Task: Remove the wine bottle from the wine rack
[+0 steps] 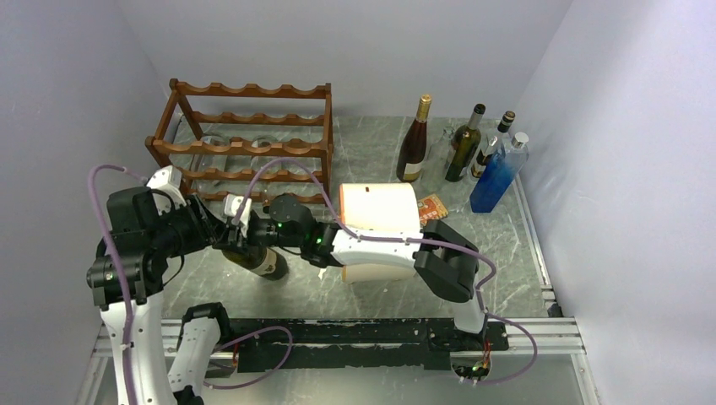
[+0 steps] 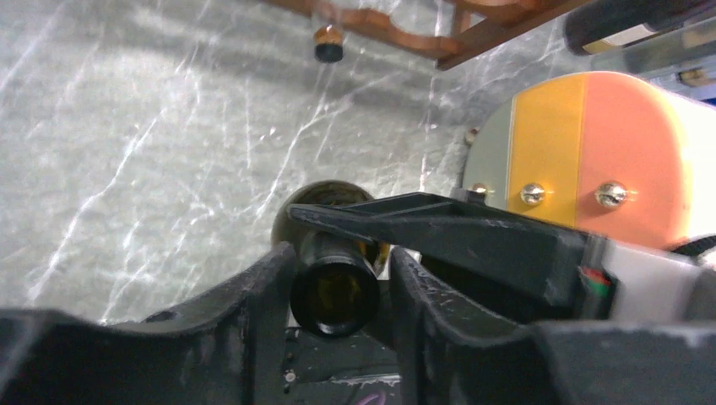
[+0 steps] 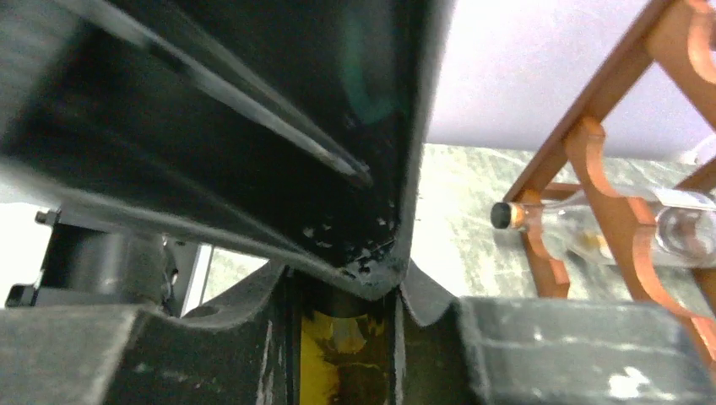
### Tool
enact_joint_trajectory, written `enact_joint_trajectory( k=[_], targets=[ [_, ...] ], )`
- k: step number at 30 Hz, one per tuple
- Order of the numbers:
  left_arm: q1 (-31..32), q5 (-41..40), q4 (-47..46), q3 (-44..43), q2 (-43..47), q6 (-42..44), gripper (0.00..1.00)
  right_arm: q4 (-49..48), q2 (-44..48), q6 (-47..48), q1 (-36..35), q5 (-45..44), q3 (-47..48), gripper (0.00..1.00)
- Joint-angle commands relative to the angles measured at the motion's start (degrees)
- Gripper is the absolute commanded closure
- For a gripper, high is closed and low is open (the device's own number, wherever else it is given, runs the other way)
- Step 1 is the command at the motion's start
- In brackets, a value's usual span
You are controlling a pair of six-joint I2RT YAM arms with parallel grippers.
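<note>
The reddish-brown wine rack (image 1: 245, 139) stands at the back left, with clear bottles (image 3: 642, 228) lying in it. The dark wine bottle (image 1: 260, 260) with a pale label is off the rack, tilted over the table in front of it. My left gripper (image 1: 230, 229) is opening round the bottle's neck near the mouth; the open mouth (image 2: 335, 291) faces the left wrist camera between the fingers (image 2: 270, 278). My right gripper (image 1: 253, 238) comes from the right and is shut on the neck, amber glass (image 3: 342, 354) between its fingers (image 3: 422, 295).
A cream cylinder (image 1: 378, 232) with an orange top lies just right of the bottle, under my right arm. Several upright bottles (image 1: 414, 139) and a blue bottle (image 1: 494, 177) stand at the back right. An orange packet (image 1: 432, 207) lies near them. Walls close both sides.
</note>
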State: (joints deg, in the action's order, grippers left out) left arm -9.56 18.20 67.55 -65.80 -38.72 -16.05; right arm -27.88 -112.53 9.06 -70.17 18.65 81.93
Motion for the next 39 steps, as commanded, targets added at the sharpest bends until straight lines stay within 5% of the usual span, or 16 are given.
enact_joint_trajectory(
  k=[1,2,3,4,6,12,24,30,39],
  targets=[
    [1.21,0.98,-1.27,-7.55,0.31,-0.35,0.41,-2.33,1.10,-3.93,0.46,-2.95,-1.00,0.82],
    [1.87,-0.41,-0.65,-9.58,-0.02,-0.64,0.34,-2.70,1.61,-4.11,0.46,-3.61,-1.62,0.86],
    [1.95,-1.60,0.05,-11.89,-0.49,-0.60,0.07,-3.21,2.25,-4.38,0.53,-4.52,-2.13,0.89],
    [1.96,-3.07,0.85,-14.12,-1.01,-0.69,0.00,-3.62,2.80,-4.60,0.50,-5.37,-2.62,0.93],
    [1.92,-6.33,2.33,-19.12,-1.62,-1.04,0.00,-4.13,4.42,-4.91,0.58,-7.66,-3.43,1.00],
    [1.92,-14.44,2.51,-29.88,-0.17,-2.43,0.00,0.63,9.46,-6.48,1.47,-16.17,-0.27,1.00],
    [1.92,-16.34,-1.61,-26.53,5.76,-4.14,0.02,9.42,25.62,-2.74,7.18,-30.51,16.17,1.00],
    [1.92,-15.02,-2.87,-24.90,5.98,-4.42,0.02,14.18,31.33,10.65,7.52,-44.16,22.30,1.00],
    [1.97,-11.54,-5.70,-19.65,6.64,-6.63,0.04,4.27,39.39,39.49,11.45,-68.77,12.96,1.00]
  ],
)
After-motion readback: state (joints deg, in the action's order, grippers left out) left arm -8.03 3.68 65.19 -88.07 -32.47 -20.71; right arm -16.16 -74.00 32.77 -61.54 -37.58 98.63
